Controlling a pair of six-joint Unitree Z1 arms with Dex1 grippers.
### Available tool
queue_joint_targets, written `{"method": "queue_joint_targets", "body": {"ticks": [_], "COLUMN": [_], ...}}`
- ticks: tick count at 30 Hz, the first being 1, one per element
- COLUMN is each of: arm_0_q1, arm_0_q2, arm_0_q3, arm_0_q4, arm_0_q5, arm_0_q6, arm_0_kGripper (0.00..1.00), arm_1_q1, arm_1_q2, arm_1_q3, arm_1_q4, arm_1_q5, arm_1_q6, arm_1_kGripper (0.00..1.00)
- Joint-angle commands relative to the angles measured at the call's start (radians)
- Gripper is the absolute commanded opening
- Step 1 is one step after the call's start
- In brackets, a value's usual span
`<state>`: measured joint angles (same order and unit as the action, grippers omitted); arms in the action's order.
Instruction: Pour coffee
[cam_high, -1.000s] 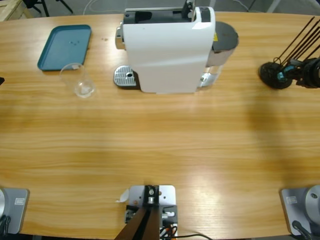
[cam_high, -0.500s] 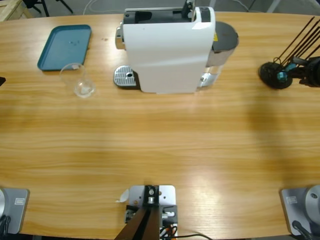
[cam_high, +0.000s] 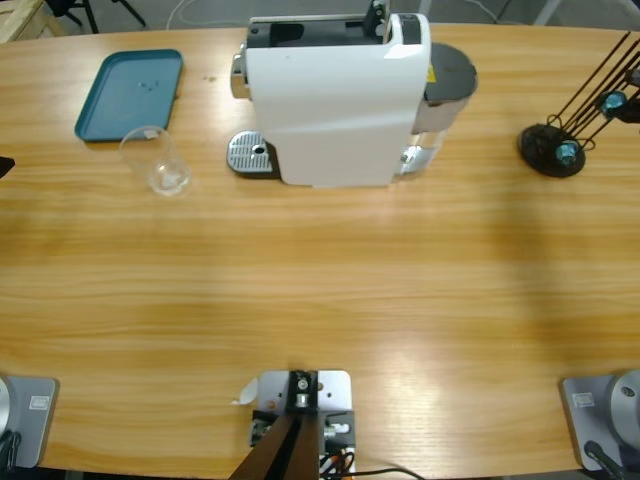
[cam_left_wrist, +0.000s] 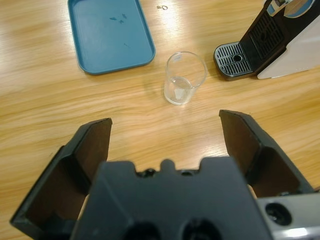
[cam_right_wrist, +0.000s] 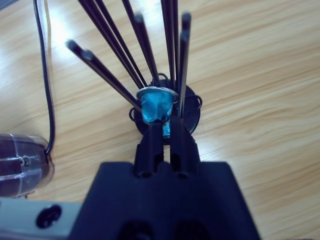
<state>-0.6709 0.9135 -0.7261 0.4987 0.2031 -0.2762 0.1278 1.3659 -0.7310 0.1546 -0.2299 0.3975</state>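
blue coffee capsule (cam_right_wrist: 156, 107) sits pinched in the right gripper (cam_right_wrist: 165, 132), lifted off the capsule rack (cam_high: 549, 150) by the table's right edge; left gripper (cam_left_wrist: 167, 137) gapes wide before the glass (cam_left_wrist: 184, 77). next, carry it to the coffee machine (cam_high: 335, 95)

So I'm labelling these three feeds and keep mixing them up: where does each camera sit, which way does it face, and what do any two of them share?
High view: fixed above the table, looking straight down on the coffee machine; no arm clearly in it.
Left wrist view: on the left arm, tilted down along the open left pincer toward the glass and blue tray.
Right wrist view: on the right arm, looking along the right pincer, shut on a blue capsule at the black rack.
Shared: high and left wrist views both show glass, tray and drip grate.
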Motion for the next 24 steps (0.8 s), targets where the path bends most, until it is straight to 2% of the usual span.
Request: {"method": "queue_joint_targets", "body": {"ticks": [1, 15, 21, 22, 23, 24], "arm_0_q1": [0.008, 0.008, 0.008, 0.008, 0.008, 0.008], "arm_0_q2": [0.026, 0.041, 0.041, 0.041, 0.042, 0.042], "arm_0_q3": [0.041, 0.059, 0.063, 0.063, 0.063, 0.063], "arm_0_q4": [-0.02, -0.048, -0.054, -0.054, -0.054, -0.054], "arm_0_q5": [-0.007, -0.003, 0.002, 0.002, 0.002, 0.002], "arm_0_q6": [0.008, 0.008, 0.008, 0.008, 0.008, 0.008], "arm_0_kGripper": [0.927, 0.927, 0.927, 0.927, 0.927, 0.927], "arm_1_q1": [-0.005, 0.029, 0.055, 0.063, 0.072, 0.081], "arm_1_q2": [-0.074, -0.16, -0.164, -0.165, -0.164, -0.167], "arm_1_q3": [-0.048, -0.357, -0.373, -0.361, -0.333, -0.289], "arm_1_q4": [0.088, 0.377, 0.423, 0.423, 0.417, 0.399], "arm_1_q5": [-0.02, -0.031, -0.026, -0.005, 0.014, 0.026], "arm_1_q6": [-0.016, -0.052, -0.057, -0.055, -0.052, -0.043], "arm_1_kGripper": [0.0, 0.0, 0.0, 0.037, 0.334, 0.532]}}
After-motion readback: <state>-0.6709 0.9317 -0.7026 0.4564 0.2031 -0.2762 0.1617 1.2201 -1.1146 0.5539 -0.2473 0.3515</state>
